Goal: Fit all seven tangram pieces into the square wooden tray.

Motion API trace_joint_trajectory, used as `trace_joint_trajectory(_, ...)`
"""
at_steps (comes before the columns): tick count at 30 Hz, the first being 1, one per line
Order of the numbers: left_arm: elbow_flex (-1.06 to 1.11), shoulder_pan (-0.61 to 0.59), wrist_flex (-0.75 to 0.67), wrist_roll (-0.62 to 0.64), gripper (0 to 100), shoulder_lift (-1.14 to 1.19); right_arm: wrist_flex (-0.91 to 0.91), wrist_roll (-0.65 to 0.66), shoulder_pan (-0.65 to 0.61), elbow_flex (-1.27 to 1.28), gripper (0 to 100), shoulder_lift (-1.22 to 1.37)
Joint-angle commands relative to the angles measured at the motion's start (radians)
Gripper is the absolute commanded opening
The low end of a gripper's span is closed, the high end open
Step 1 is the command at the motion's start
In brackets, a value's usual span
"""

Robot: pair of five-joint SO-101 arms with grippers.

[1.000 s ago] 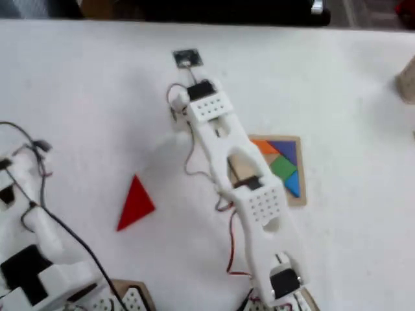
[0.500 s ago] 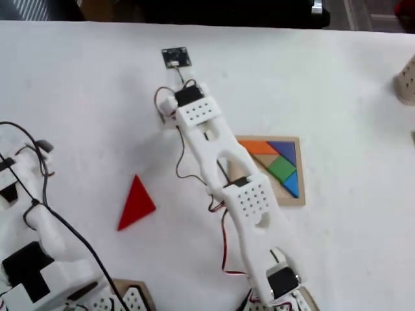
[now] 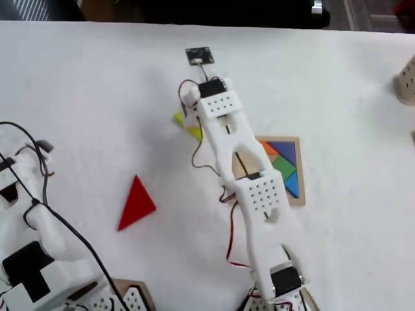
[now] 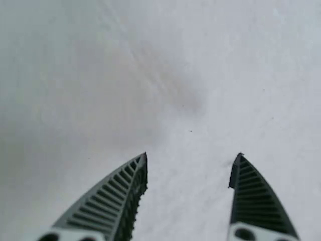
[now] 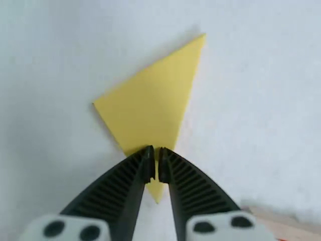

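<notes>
Over a corner of the yellow triangle [image 5: 150, 108], the right jaws are closed on nothing, at ten o'clock from the wooden tray [image 3: 300, 194]. Next it likely needs lifting and carrying into the tray. The left jaws gape over the surface [image 4: 200, 75].

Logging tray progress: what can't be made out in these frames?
High view: the right arm covers the left part of the wooden tray; what's fitted there is hidden.
High view: yellow triangle sits mostly under that arm's wrist.
Right wrist view: right tool covers the triangle's near corner; tray cut off by the edge.
</notes>
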Motion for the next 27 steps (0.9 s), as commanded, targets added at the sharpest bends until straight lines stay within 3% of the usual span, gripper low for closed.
trace_joint_trajectory(1, -0.026, 0.021, -0.025, 0.015, 27, -0.004, 0.056, 0.052, -0.021, -0.031, 1.8, -0.012)
trace_joint_trajectory(10, -0.025, 0.021, -0.025, 0.015, 27, -0.004, 0.288, 0.058, -0.073, -0.146, 1.8, -0.134)
trace_joint_trajectory(19, -0.025, 0.036, -0.025, -0.014, 27, -0.004, 0.010, 0.074, -0.085, -0.129, 1.8, -0.087)
trace_joint_trajectory(24, -0.025, 0.036, -0.025, -0.025, 27, -0.004, -0.024, 0.232, -0.087, -0.123, 1.8, 0.010)
trace_joint_trajectory(27, -0.025, 0.036, -0.025, -0.026, 27, -0.004, -0.016, 0.258, -0.070, -0.123, 1.8, 0.054)
